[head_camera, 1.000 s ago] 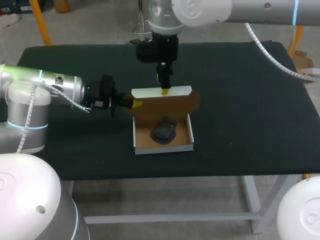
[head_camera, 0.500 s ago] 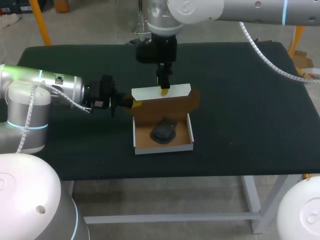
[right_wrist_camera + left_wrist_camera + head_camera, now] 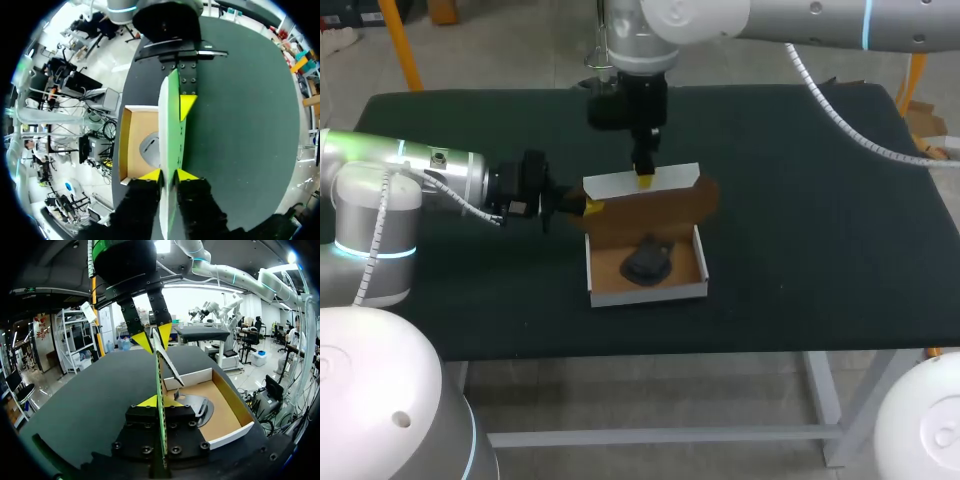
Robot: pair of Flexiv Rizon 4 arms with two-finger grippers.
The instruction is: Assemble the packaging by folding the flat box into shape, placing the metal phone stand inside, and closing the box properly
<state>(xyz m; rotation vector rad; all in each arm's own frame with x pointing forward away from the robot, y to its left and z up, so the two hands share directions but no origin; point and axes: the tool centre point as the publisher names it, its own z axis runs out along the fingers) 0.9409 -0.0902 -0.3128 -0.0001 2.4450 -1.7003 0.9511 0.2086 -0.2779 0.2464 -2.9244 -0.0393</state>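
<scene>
The white box tray point(image 3: 692, 292) sits mid-table with the dark metal phone stand point(image 3: 646, 262) lying in it. Its brown lid point(image 3: 660, 210) stands upright at the far side, topped by a white flap point(image 3: 610, 185). My left gripper point(image 3: 590, 207) is shut on the lid's left edge; in the left wrist view the lid point(image 3: 161, 390) runs edge-on between its tips point(image 3: 160, 401). My right gripper point(image 3: 644, 180) comes down from above, its fingers still closing around the lid's top edge point(image 3: 168, 125), tips point(image 3: 167, 175) either side. The tray point(image 3: 126, 145) and stand point(image 3: 150, 146) lie beside that lid.
Dark green cloth covers the table point(image 3: 820, 220), with bare room to the right of the box and in front of it. My left arm point(image 3: 430, 180) lies low across the table's left part. The right arm point(image 3: 800, 20) spans above the far edge.
My right gripper's fingers have come down a little and are closing around the lid's top edge. The left gripper has kept still on the lid.
</scene>
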